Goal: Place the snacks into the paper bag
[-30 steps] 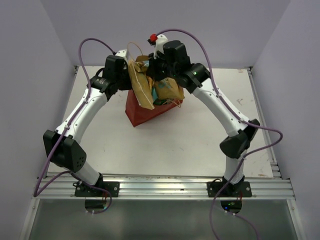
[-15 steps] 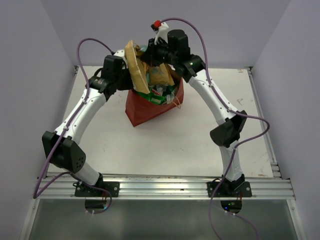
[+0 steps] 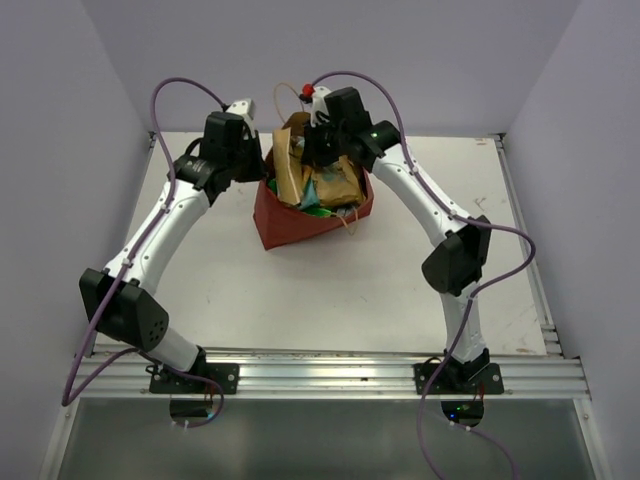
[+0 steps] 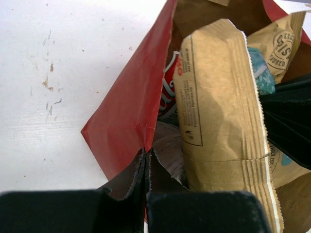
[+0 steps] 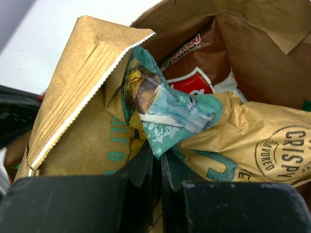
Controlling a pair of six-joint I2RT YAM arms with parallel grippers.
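sitting open on the white tabletop (image 3: 220, 270), the paper bag (image 3: 300, 228) holds the snacks (image 3: 320, 185): a tan-yellow packet (image 5: 243, 131) on top, a dark brown-red packet (image 5: 194, 56) beneath, a red-logo packet (image 4: 169, 90) against the wall. open tabletop lies left, right and front. the left gripper (image 4: 147, 160) is clamped on the bag's rim; the right gripper (image 5: 156, 160) pinches the tan-yellow packet's teal fold.
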